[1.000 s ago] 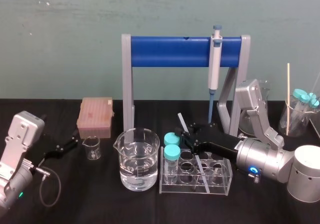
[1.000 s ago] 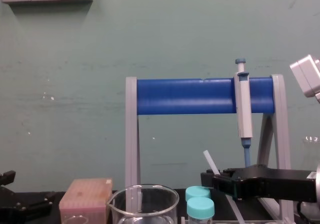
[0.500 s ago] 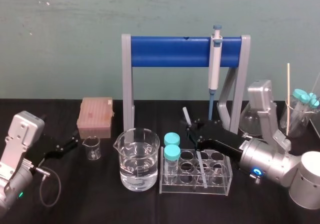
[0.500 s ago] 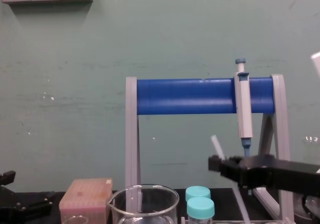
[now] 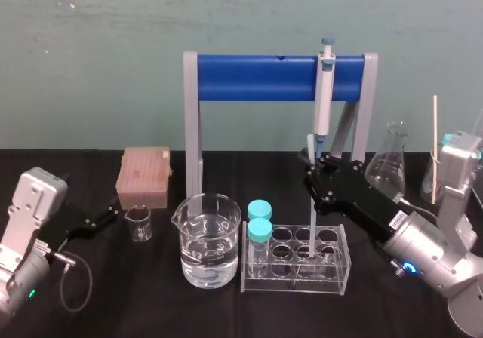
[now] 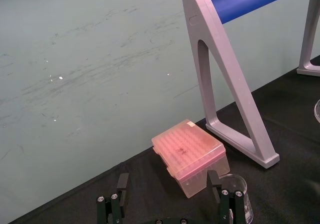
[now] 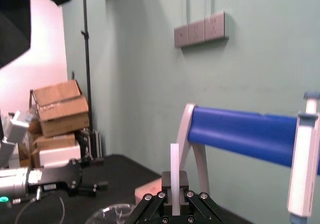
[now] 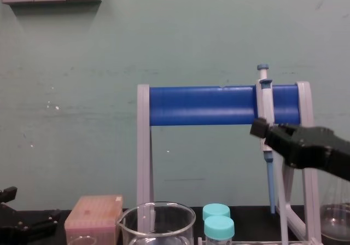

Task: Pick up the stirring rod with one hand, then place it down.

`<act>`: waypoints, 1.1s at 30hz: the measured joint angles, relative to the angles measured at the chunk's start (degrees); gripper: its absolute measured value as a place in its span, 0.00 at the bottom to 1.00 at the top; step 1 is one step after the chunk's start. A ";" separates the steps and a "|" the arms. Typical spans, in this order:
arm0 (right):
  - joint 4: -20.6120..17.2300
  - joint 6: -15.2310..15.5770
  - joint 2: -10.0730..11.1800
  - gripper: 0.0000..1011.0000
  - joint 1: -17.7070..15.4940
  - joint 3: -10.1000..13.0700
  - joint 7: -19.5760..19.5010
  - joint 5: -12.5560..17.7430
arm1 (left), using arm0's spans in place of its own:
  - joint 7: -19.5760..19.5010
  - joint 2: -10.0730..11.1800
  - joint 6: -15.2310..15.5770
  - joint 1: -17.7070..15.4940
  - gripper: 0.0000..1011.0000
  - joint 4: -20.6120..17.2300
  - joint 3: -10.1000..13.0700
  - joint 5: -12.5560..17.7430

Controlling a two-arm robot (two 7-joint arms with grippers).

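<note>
Black table (image 5: 151, 308) against a teal wall (image 5: 113, 51). Right gripper (image 5: 313, 166) up off the table, in front of the blue-barred stand (image 5: 249, 79) and the lower part of the hanging pipette (image 5: 324, 96); in the chest view, level with the lower edge of the blue bar. Forearm slanting from the lower right up and leftward, fingers pointing toward the stand. Jaws pinched shut on the stirring rod (image 5: 312, 217), gripped near its upper end, a short stub sticking out above the fingers. Rod close to upright, lower end down among the wells of the clear tube rack (image 5: 336, 274); touching the rack or not, cannot tell. Left gripper (image 5: 102, 219) parked low at the left, beside the small beaker (image 5: 139, 223), pink tip box (image 5: 143, 176) just behind. Fingers spread wide in the left wrist view, holding nothing.
</note>
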 joint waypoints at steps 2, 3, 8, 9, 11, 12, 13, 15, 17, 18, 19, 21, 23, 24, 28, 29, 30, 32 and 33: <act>-0.86 -1.26 -0.07 0.07 -0.76 0.75 0.29 0.19 | 0.00 0.00 0.00 0.00 0.99 0.00 0.00 0.00; -1.20 -1.63 -0.10 0.07 -0.95 1.02 0.32 0.22 | 0.00 0.00 0.00 0.00 0.99 0.00 0.00 0.00; -3.12 -2.62 -0.33 0.07 -1.42 2.74 0.53 0.96 | 0.00 0.00 0.00 0.00 0.99 0.00 0.00 0.00; -3.47 -2.61 -0.34 0.07 -1.41 3.00 0.55 1.23 | 0.00 0.00 0.00 0.00 0.99 0.00 0.00 0.00; -4.54 -2.50 -0.34 0.07 -1.37 3.86 0.61 2.01 | 0.00 0.00 0.00 0.00 0.99 0.00 0.00 0.00; -5.10 -2.37 -0.31 0.07 -1.30 4.35 0.66 2.44 | 0.00 0.00 0.00 0.00 0.99 0.00 0.00 0.00; -5.37 -2.32 -0.29 0.07 -1.26 4.57 0.70 2.63 | 0.00 0.00 0.00 0.00 0.99 0.00 0.00 0.00; -5.95 -2.20 -0.25 0.07 -1.14 5.05 0.77 3.00 | 0.00 0.00 0.00 0.00 0.99 0.00 0.00 0.00; -6.13 -2.19 -0.23 0.07 -1.06 5.27 0.82 3.06 | 0.01 0.00 0.00 0.00 0.99 0.00 0.00 0.00; -6.19 -2.19 -0.21 0.07 -1.01 5.36 0.84 3.08 | 0.00 0.00 0.00 0.00 0.99 0.00 0.00 0.00; -6.27 -2.18 -0.15 0.07 -0.93 5.46 0.92 3.08 | 0.00 0.00 0.00 0.00 0.99 0.00 0.00 0.00; -6.30 -2.15 -0.10 0.07 -0.87 5.52 0.97 3.04 | 0.00 0.00 0.00 0.00 0.99 0.00 0.00 0.00; -6.31 -2.10 0.00 0.07 -0.75 5.58 1.03 2.99 | 0.00 0.00 0.00 0.00 0.99 0.00 0.00 0.00; -6.29 -2.08 0.03 0.07 -0.72 5.59 1.05 2.98 | 0.00 0.00 0.00 0.00 0.99 0.00 0.00 0.00; -6.02 -2.02 0.06 0.07 -0.45 5.62 1.12 2.77 | 0.00 0.00 0.00 0.00 0.99 0.00 0.00 0.00; -5.96 -2.01 0.06 0.07 -0.41 5.64 1.13 2.72 | 0.00 0.00 0.00 0.00 0.99 0.00 0.00 0.00; -5.92 -2.01 0.06 0.07 -0.38 5.65 1.14 2.68 | 0.00 0.00 0.00 0.00 0.99 0.00 0.00 0.00; -5.82 -1.98 0.07 0.07 -0.31 5.70 1.15 2.60 | 0.00 0.00 0.00 0.00 0.99 0.00 0.00 0.00; -5.77 -1.98 0.07 0.07 -0.29 5.70 1.15 2.58 | 0.00 0.00 0.00 0.00 0.99 0.00 0.00 0.00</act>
